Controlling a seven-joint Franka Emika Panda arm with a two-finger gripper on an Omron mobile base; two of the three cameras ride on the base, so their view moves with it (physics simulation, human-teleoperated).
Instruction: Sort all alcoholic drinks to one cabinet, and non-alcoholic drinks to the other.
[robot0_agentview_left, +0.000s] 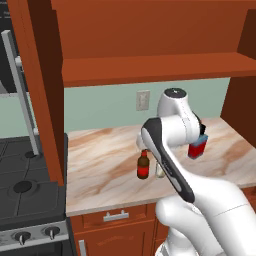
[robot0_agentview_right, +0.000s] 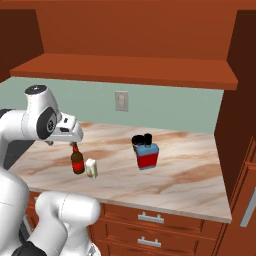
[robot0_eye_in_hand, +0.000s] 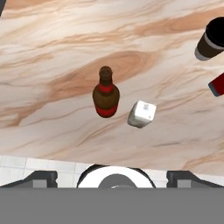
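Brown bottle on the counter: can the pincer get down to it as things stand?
Probably yes: the open pincer is above the brown bottle, nothing between; the carton stands close beside it.

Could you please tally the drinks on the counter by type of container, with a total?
Bottles: 2, brown bottle and red bottle
Cartons: 1, white carton
Cups: 1, dark cup
Total: 4

Two bottles: brown bottle (robot0_eye_in_hand: 105, 97), red bottle (robot0_agentview_right: 147, 157); one carton (robot0_eye_in_hand: 141, 113); one cup (robot0_eye_in_hand: 211, 39).
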